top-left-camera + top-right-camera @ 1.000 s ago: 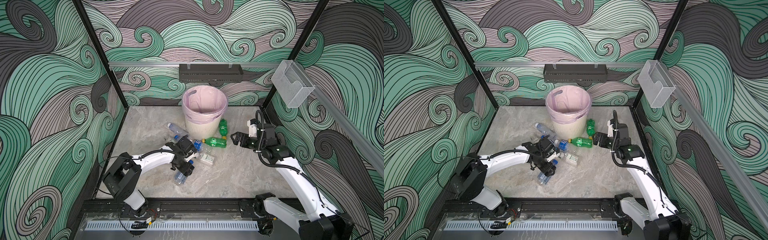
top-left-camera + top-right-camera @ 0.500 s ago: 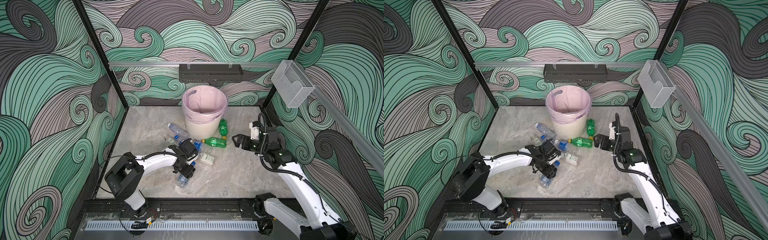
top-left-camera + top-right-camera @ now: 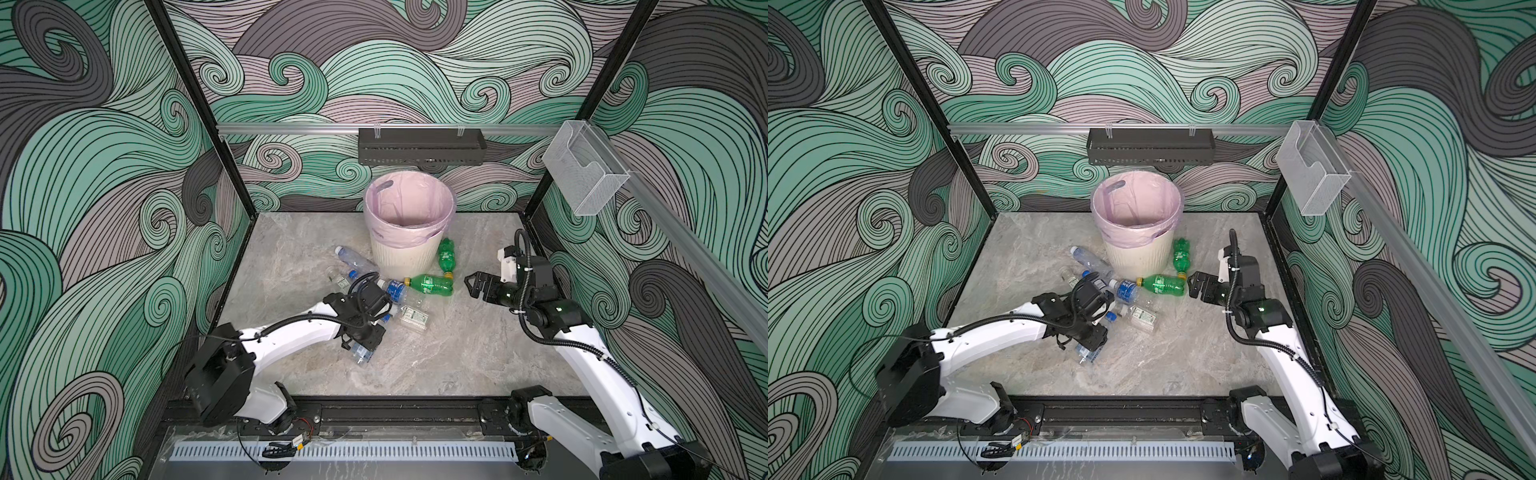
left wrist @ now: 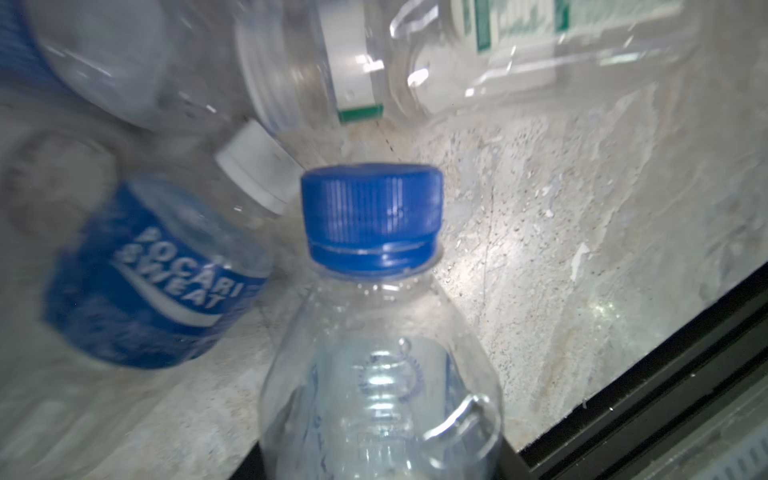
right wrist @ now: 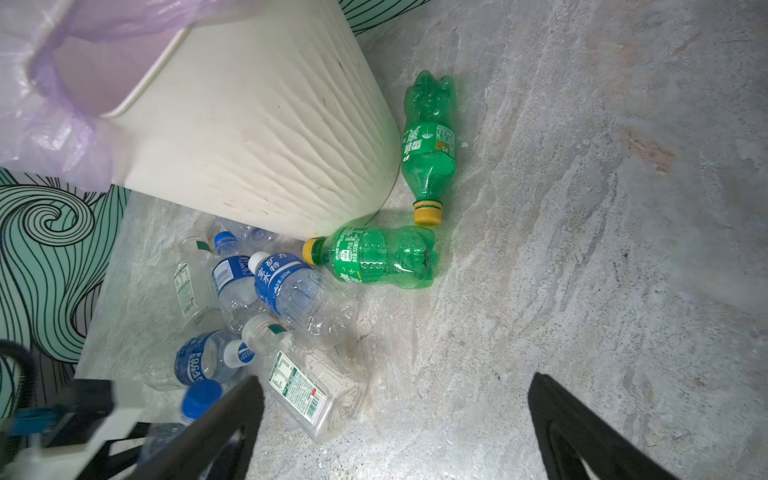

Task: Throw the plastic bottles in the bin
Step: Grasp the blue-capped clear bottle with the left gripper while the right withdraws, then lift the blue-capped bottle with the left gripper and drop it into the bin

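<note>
Left gripper (image 3: 362, 344) clamped on a blue-capped clear bottle (image 4: 374, 340); right gripper (image 5: 395, 380) spread wide, holding nothing.
In both top views the gripped bottle is at 7 o'clock from the bin (image 3: 405, 259), well apart, and I can't tell if it's off the table. Loose bottles (image 3: 1127, 291) are bunched at the bin's foot, 6–7 o'clock. Two green bottles (image 3: 430, 284) lie at 5 o'clock, right gripper just beside them.

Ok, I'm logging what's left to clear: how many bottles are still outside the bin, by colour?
Green bottles: 2
Clear bottles: 7, counting the blue-capped bottle gripped in the left hand
Total: 9
</note>
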### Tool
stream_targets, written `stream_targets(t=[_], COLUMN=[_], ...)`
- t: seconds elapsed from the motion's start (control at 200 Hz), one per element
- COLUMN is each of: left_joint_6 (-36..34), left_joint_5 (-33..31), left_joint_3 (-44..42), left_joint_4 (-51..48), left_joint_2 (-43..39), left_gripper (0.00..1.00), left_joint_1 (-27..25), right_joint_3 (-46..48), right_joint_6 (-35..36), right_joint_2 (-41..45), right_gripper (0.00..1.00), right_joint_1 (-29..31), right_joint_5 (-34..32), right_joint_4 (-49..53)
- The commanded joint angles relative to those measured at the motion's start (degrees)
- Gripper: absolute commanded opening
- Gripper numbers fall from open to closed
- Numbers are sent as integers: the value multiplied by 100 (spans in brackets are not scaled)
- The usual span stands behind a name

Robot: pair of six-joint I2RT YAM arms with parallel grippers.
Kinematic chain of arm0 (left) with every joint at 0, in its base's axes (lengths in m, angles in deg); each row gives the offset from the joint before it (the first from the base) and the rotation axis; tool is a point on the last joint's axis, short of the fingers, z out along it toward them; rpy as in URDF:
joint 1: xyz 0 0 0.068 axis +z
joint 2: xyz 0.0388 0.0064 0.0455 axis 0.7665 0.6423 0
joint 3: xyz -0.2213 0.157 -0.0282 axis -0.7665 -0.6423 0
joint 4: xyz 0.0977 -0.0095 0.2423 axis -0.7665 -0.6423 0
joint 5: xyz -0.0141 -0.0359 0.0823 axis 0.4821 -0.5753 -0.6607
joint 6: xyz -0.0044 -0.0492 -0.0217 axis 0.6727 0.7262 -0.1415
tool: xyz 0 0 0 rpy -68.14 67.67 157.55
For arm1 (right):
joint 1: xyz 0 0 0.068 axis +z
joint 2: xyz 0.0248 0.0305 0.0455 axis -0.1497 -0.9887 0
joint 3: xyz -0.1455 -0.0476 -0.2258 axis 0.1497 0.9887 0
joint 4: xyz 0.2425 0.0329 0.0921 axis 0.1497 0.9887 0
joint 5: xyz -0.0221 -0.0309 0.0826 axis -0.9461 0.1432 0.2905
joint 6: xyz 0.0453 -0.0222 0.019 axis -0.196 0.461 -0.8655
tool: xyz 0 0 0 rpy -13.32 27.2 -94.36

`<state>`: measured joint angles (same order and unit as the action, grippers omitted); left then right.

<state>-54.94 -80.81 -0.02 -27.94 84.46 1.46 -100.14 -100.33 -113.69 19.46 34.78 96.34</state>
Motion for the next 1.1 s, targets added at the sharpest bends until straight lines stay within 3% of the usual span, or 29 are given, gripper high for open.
stream_targets(t=[0.0,0.235,0.475,0.646,0.791,0.861,0.986,1.096], left_joint_6=[90,13,-233,-378,-1034,-1214,-1325,-1594], left_joint_5=[-817,-1276,-1819,-2114,-2142,-1611,-492,-131], left_joint_3=[396,466,-629,-586,-43,545,2603,5240], left_joint_4=[-313,-132,1119,1232,2023,2590,2826,1984], left_joint_2=[-462,-1597,-3279,-3603,-2980,-2314,-640,1234], left_gripper=[52,52,53,53,54,54,53,67], left_joint_1=[-29,-28,-20,-3,141,570,1203,1331], right_joint_3=[102,289,408,417,469,450,371,465], right_joint_6=[66,183,179,172,109,101,129,72], right_joint_2=[125,-40,-279,-401,-460,-523,-558,-428], right_gripper=[100,100,100,100,100,100,100,100], right_joint_1=[-33,-31,-38,-32,-37,-37,-33,-31], right_joint_5=[-168,-123,29,74,136,188,261,224], right_joint_4=[95,121,-59,-121,-247,-283,-187,-220])
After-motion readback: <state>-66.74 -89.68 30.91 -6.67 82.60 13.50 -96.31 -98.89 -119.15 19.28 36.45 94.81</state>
